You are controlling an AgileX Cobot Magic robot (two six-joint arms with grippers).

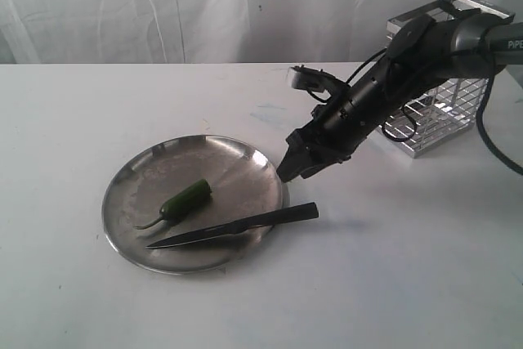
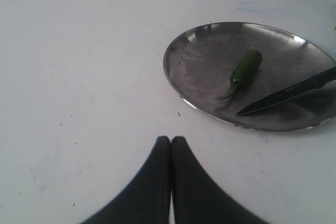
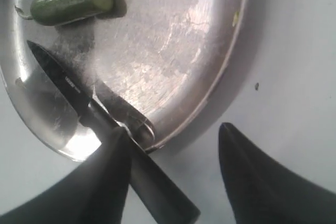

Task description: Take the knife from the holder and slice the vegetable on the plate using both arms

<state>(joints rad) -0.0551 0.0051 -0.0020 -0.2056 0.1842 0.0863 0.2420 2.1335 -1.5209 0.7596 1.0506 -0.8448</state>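
Note:
The knife [image 1: 237, 226] lies flat, its dark blade on the plate [image 1: 155, 171] and its black handle over the rim on the table. The vegetable [image 1: 186, 199], a green chili with a flat cut end, rests mid-plate beside the blade. My right gripper [image 1: 292, 171] hangs open just above the plate's right rim. In the right wrist view the right gripper [image 3: 174, 128] has its fingers wide apart, and the knife [image 3: 79, 98] handle runs under one finger, ungripped. My left gripper [image 2: 171, 139] is shut and empty over bare table, short of the plate [image 2: 210, 66]. The holder [image 1: 448, 112] stands at the back right.
The right arm stretches from beside the chrome wire holder down toward the plate. A white cloth backdrop hangs behind the white table. The left arm does not show in the exterior view.

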